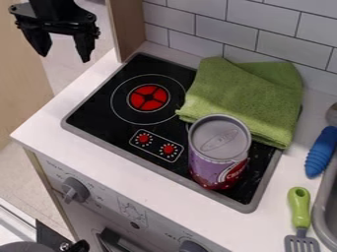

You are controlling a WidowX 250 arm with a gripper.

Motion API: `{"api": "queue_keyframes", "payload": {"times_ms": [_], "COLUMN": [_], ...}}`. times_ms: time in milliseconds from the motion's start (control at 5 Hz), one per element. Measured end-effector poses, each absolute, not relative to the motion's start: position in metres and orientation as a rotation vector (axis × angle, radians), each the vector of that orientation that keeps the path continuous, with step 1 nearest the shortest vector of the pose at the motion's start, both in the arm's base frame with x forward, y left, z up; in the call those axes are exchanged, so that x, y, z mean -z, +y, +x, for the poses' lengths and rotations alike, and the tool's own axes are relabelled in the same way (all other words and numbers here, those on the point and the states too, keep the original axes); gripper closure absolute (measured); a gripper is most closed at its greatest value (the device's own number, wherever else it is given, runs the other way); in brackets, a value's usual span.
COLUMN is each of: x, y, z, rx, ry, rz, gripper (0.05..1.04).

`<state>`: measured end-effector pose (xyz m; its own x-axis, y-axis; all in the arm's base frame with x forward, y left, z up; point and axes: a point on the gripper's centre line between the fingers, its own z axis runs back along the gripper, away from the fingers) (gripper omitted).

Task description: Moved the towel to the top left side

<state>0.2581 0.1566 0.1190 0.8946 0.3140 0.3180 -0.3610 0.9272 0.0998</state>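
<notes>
- The hand [64, 55] hangs at upper left, open, fingers apart.
- The green towel [243, 93] lies rumpled over the stove's [95, 113] back right part.
- A can [219, 155] stands in front.
- A spatula [299, 209] lies on the bench [102, 165].

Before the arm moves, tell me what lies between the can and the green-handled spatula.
Bare black stovetop, its grey rim and bare white counter, seen in the camera view.

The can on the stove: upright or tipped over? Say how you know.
Upright: the can stands on the black stovetop with its round lid facing up.
</notes>
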Motion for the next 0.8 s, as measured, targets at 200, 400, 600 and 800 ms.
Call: {"api": "queue_keyframes", "payload": {"times_ms": [200, 400, 600, 800], "x": [-0.111, -0.108, -0.105, -0.106], "y": [0.155, 0.139, 0.114, 0.095], "z": [0.256, 0.265, 0.278, 0.295], "rx": [-0.352, -0.277, -0.222, -0.162], "ry": [-0.277, -0.246, -0.200, -0.274], "rz": [0.153, 0.215, 0.195, 0.159], "gripper": [0.085, 0.085, 0.085, 0.129]}}
